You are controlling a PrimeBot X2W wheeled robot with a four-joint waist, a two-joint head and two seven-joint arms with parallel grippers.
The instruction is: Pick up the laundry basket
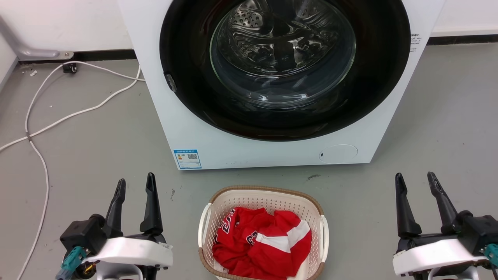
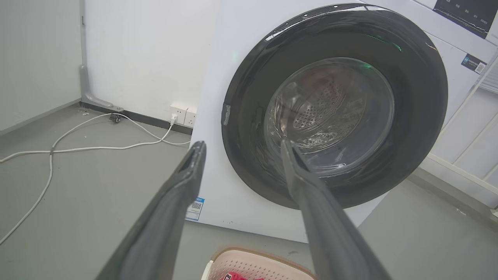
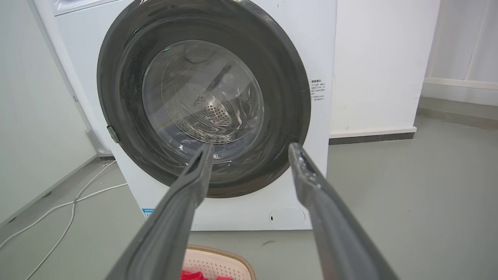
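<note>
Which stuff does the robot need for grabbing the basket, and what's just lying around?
For the job: laundry basket, left hand, right hand.

Just lying about: washing machine, white cable on the floor, red shirt inside the basket.

All three views toward washer (image 1: 268,149)

laundry basket (image 1: 272,199) near end cut off, blue label (image 1: 187,159) print unreadable
</note>
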